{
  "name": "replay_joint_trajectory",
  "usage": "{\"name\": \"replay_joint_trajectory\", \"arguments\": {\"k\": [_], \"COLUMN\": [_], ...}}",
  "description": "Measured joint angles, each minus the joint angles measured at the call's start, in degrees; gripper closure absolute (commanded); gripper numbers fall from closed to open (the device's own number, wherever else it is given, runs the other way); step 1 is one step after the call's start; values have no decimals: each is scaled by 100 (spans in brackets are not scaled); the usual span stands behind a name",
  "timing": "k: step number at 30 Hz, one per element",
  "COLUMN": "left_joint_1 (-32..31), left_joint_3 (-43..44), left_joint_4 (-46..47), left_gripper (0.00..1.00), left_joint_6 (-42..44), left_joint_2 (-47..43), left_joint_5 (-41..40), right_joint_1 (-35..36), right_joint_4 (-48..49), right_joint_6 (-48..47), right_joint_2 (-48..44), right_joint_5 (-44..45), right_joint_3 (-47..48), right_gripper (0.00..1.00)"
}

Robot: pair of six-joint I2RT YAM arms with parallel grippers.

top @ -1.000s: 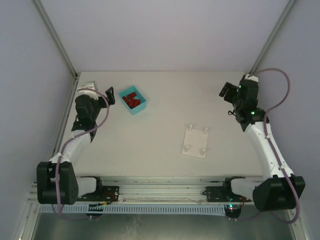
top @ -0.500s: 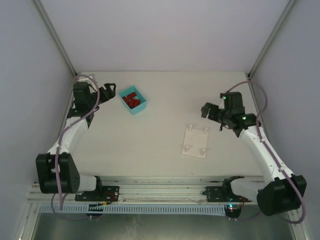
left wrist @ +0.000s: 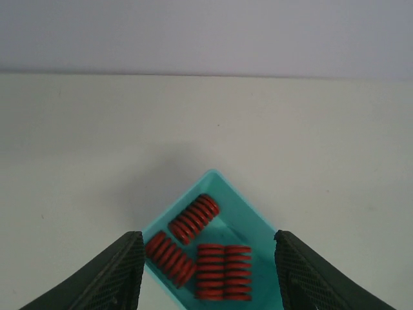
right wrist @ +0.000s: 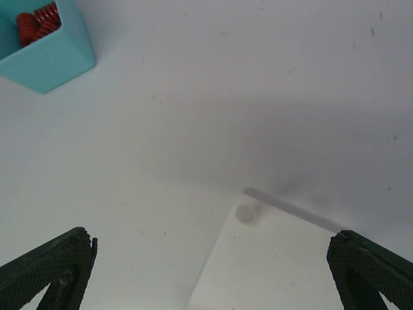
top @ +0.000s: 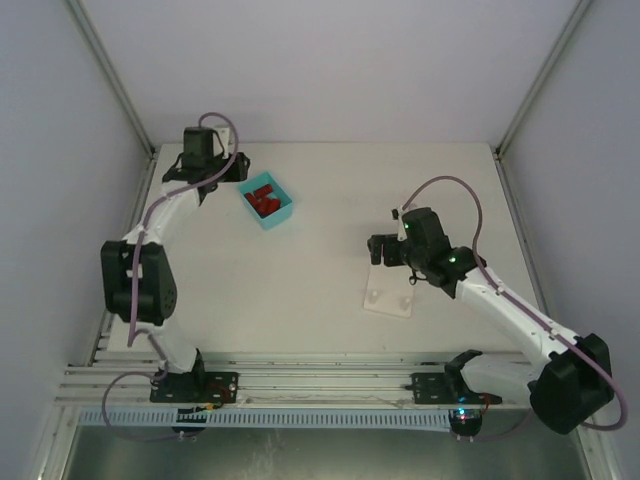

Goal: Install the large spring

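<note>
Left gripper (left wrist: 206,236) spread above springs (left wrist: 193,218), teal bin (left wrist: 240,208)

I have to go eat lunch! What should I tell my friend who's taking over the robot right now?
Left gripper: open, empty, pointing at the tray.
Right gripper: open, empty, over the far edge of the plate.
Springs: four red ones, all lying in the tray.
Done: nothing yet; there is no spring on the plate.
Left: grab the large spring, carry it to the plate, and fit it on. I can't tell from here which spring is the large one.
</note>
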Motion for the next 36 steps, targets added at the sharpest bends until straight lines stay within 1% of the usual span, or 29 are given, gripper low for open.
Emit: {"name": "replay_joint_trajectory", "arguments": {"k": [3, 7, 11, 16, 24, 36], "left_joint_1": [-140, -306, -476, -719, -901, -916], "left_joint_3": [551, 1025, 1731, 2424, 2761, 2940], "left_joint_4": [-332, -767, -1296, -1810, -2256, -2317], "left_gripper": [51, 54, 56, 58, 61, 62], "left_joint_6": [505, 1200, 1790, 2404, 2859, 3093], "left_joint_2": [487, 1005, 1655, 2402, 2953, 3226], "left_joint_5": [-118, -341, -684, -1067, -1403, -1672], "right_joint_1": [57, 81, 83, 92, 92, 92], "right_joint_4": [223, 557, 835, 953, 1102, 1097], "right_joint_6": [-59, -94, -96, -92, -90, -90], "right_joint_2": [-4, -107, -332, -463, -599, -778], "right_joint_5": [83, 116, 306, 549, 691, 785], "right_joint_3": [-76, -326, -686, -772, -791, -811], "right_gripper": [1, 1, 1, 1, 1, 1]}}
